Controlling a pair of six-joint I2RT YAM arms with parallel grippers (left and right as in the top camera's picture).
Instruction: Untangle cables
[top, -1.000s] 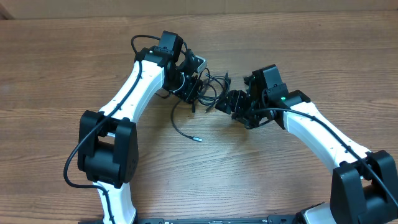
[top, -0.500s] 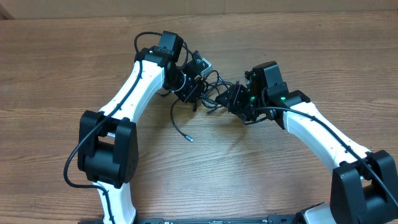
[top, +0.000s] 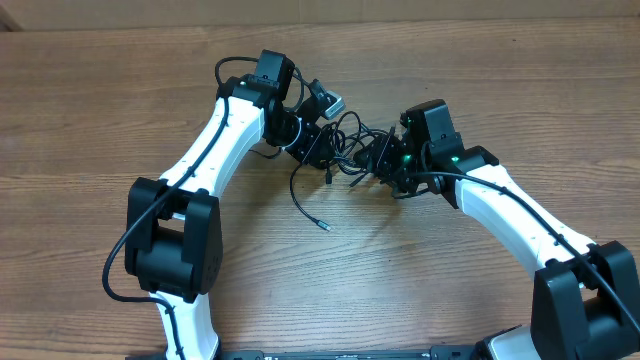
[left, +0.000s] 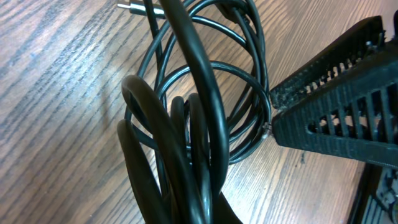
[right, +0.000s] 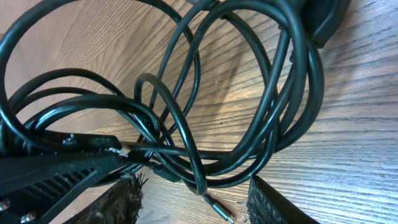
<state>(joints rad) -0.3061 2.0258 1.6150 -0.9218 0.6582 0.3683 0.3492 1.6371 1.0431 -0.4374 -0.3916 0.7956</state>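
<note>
On grained wood (top: 100, 120), glossy looped cables (left: 210, 106)

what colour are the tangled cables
The cables are black, clearest in the left wrist view.

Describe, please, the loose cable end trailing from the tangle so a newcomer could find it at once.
On the table, find the black cables bunched between the left arm and right arm. One thin strand curves out of that bunch toward the robot. Unlike the looped cords, it runs alone and ends in a silvery plug.
</note>
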